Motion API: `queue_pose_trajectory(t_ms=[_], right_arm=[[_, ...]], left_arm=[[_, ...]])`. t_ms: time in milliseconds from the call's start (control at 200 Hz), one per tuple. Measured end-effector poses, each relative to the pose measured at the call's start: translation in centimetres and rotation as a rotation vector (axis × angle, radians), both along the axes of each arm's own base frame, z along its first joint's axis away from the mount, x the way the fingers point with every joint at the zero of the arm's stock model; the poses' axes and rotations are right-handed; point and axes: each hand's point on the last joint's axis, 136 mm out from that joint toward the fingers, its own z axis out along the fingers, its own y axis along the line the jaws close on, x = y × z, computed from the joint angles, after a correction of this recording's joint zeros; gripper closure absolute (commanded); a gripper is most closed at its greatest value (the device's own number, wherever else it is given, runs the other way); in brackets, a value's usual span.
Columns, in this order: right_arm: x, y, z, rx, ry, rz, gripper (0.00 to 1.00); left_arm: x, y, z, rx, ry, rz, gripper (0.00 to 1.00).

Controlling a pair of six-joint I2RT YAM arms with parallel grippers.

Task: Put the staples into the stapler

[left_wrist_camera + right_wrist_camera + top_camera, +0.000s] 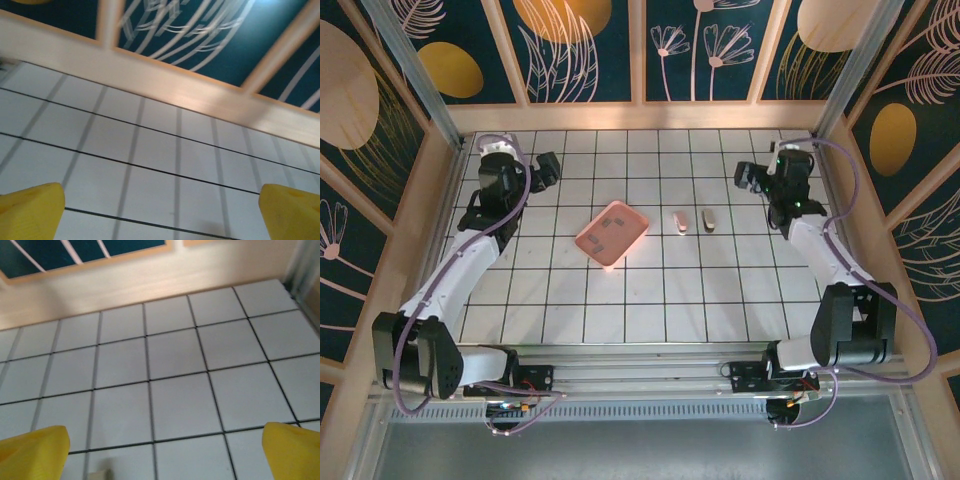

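Observation:
A pink tray lies at the table's middle, with grey staples lying flat in it. Right of it stand two small oblong stapler-like items, a pale pink one and a tan one; I cannot tell which is the stapler. My left gripper hovers at the far left, well away from the tray. In its wrist view the left gripper is open, its yellow fingertips far apart over bare tiles. My right gripper hangs at the far right; here too the right gripper stands open and empty.
The white tiled table is fenced by a wooden rail at the back and metal posts at the sides. A small beige corner of some item shows at the bottom edge of the right wrist view.

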Motion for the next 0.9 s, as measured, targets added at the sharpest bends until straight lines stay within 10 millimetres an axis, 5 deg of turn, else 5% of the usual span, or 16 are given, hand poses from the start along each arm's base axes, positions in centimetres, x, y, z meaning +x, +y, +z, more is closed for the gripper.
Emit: queue_pose_trajectory(t_ms=[160, 375, 611, 896], right_arm=[[-1.2, -2.7, -3.8, -0.027, -0.017, -0.061, 0.01], [-2.4, -6.0, -5.6, 0.011, -0.092, -0.141, 0.01], [-5.4, -4.5, -8.9, 0.055, -0.156, -0.058, 0.01], [-5.7, -3.8, -7.9, 0.064, -0.279, -0.006, 0.01]], left_arm=[[-0.8, 4.0, -3.6, 0.124, 0.022, 0.142, 0.01], [-3.9, 6.8, -7.6, 0.229, -0.013, 0.241, 0.01], [-7.0, 8.8, -10.6, 0.302, -0.084, 0.298, 0.01], [-8.3, 8.5, -15.0, 0.343, -0.126, 0.259, 0.01]])
